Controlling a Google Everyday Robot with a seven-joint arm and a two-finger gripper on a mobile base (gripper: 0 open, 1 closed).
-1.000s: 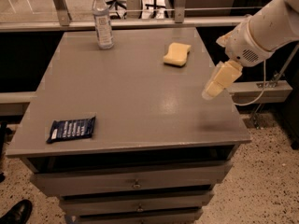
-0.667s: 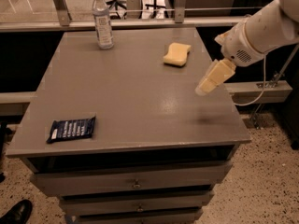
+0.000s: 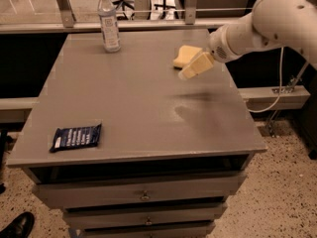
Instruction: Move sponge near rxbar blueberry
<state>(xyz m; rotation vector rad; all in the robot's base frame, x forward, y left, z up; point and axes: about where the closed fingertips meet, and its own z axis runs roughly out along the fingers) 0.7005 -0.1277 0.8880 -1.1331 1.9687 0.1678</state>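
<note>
Grey surface (image 3: 148, 98): one sponge (image 3: 184, 54), one rxbar blueberry (image 3: 76, 137), one water bottle (image 3: 108, 21). One gripper (image 3: 188, 72) hangs just beside the sponge; I cannot tell whether it is open or closed.

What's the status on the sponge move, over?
Gripper beside the sponge, not holding it. Sponge far right of table; rxbar blueberry at near-left corner. Water bottle back-left, off the path.

The grey counter (image 3: 148, 108) carries a bottle (image 3: 109, 21) far left, sponge (image 3: 184, 55) far right, rxbar blueberry (image 3: 76, 137) near left. The pincer (image 3: 187, 73) hangs by the sponge.
</note>
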